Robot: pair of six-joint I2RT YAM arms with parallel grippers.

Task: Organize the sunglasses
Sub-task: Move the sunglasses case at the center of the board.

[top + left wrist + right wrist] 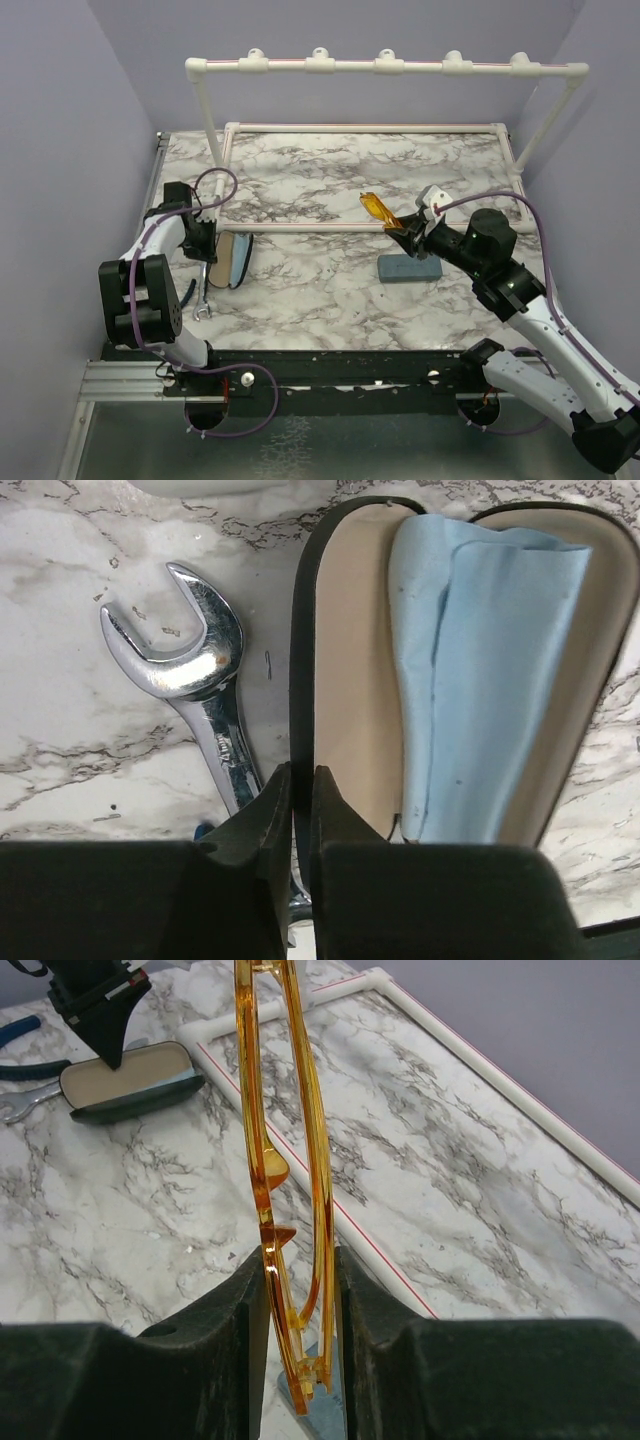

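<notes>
From above, the right gripper holds the yellow-orange sunglasses raised over the marble table, just behind the grey-blue case. Well apart from it, the left gripper sits at the left edge of the black oval case, which lies open with a wrench just beside it. No dark wire-framed pair shows in any view.

At the left wrist, the fingers stand almost together. The case's dark rim runs down between them, so they look to be pinching that rim, though the contact itself is lost in shadow. A blue cloth lies folded over the tan lining inside.

At the right wrist, the folded sunglasses stand on edge, clamped firmly between the two pads, with the temples pointing up and away. The open case shows small at the top left.

The step in hand seems to be loading. One arm steadies the open case while the other has the orange pair lifted and ready. The next move calls for the left gripper bringing the case across toward the pair and turning the frame flat to match the oval hollow. It should then be lowered onto the lining or cloth before the pads let go, while the left grip keeps the case from sliding.
</notes>
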